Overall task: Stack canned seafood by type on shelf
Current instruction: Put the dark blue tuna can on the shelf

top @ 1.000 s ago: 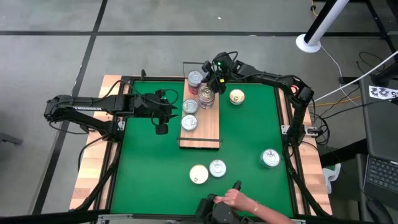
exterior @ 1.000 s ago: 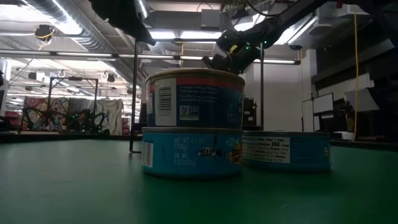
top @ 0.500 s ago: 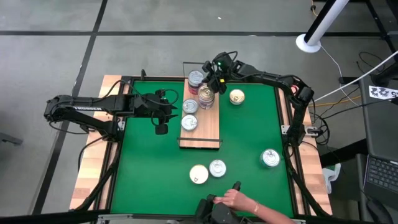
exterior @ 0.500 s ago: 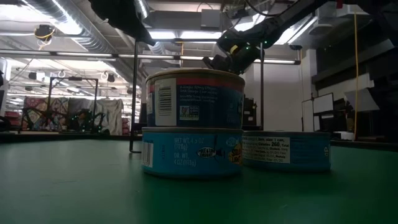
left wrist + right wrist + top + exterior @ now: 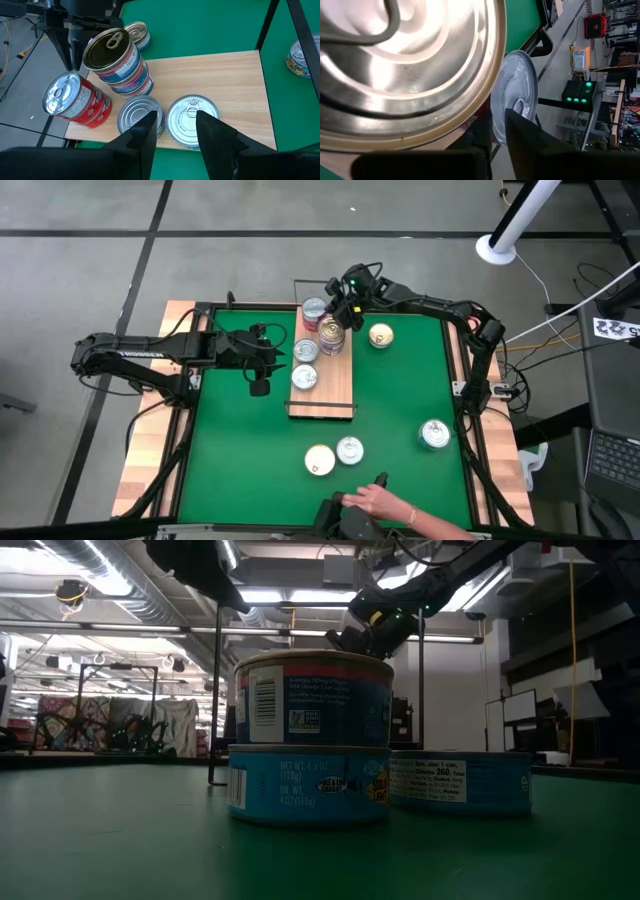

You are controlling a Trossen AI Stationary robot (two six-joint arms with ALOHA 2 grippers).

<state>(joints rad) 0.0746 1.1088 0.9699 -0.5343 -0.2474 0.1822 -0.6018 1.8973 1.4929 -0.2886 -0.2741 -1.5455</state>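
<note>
**Tins on the shelf, right arm over the stack**

The table (image 5: pixel 400 400) was covered by a green mat, and the wooden shelf (image 5: pixel 338 385) lay lengthwise on its far half, thin wire rails at its short ends. On the shelf's far end stood a red-labelled tin (image 5: pixel 314 307), and just beside it a stack of two tins (image 5: pixel 332 335) with blue and red labels, the upper one cream-gold on top with a pull ring. Nearer along the board lay two flat silver tins side by side, one (image 5: pixel 305 350) just ahead of the other (image 5: pixel 304 376).

The right gripper (image 5: pixel 340 312) hung directly over the stack, close against the rim of its top tin; from where I stood I could not tell whether its fingers were pinching the tin or had let go. The left gripper (image 5: pixel 262 380) waited over the mat just off the shelf's left edge, fingers (image 5: pixel 145 132) partly spread and holding nothing.

Off the shelf, a gold-topped tin (image 5: pixel 380 335) sat on the mat to its right. Near the front edge were a cream-topped stack of two tins and a silver tin (image 5: pixel 349 450) touching each other, and a larger silver tin (image 5: pixel 434 434) well to the right. A person's hand (image 5: pixel 385 502) rested at the front rim.
</note>
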